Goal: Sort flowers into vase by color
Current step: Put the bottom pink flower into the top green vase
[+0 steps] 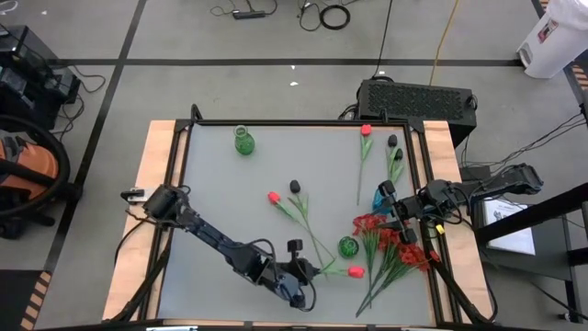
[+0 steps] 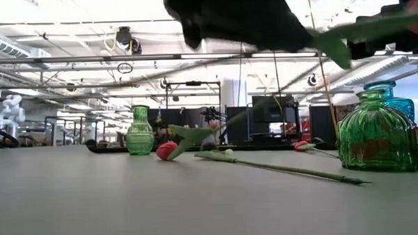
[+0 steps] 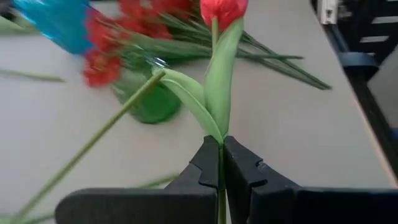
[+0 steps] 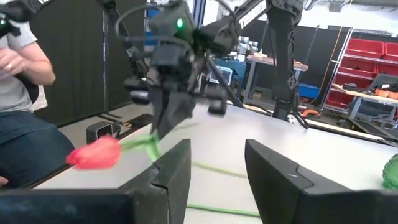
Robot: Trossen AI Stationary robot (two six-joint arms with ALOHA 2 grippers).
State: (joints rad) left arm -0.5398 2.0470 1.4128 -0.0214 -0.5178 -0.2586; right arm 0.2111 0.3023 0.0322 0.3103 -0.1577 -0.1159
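My left gripper [image 1: 312, 273] hovers near the table's front edge, shut on a red tulip [image 1: 356, 272] whose bud points toward the right edge. A green vase [image 1: 346, 246] stands just beyond it, beside a bushy bunch of red blossoms [image 1: 386, 241] lying flat. A blue vase [image 1: 379, 198] stands by my right gripper [image 1: 393, 210], which waits open at the right edge with nothing between its fingers [image 4: 177, 168]. A red tulip [image 1: 273, 197] and a black tulip [image 1: 295, 187] lie mid-table. More tulips [image 1: 366, 131] [image 1: 393, 142] lie at the far right. A second green vase [image 1: 243, 141] stands far left. My left gripper pinches the red tulip's stem [image 3: 221, 163] between its two fingers, just below the leaves [image 3: 214, 93]. The fingers slant down from the table's left, and the stem runs along them. The tulip juts out past the fingertips, bud [image 3: 224, 9] foremost, lifted clear of the table.
A raised black frame [image 1: 303, 122] rims the table. A black box [image 1: 418, 97] sits behind the far right corner. A seated person [image 4: 22, 93] shows beyond the table in the right wrist view. Bare tabletop [image 1: 230, 202] lies at the left and centre.
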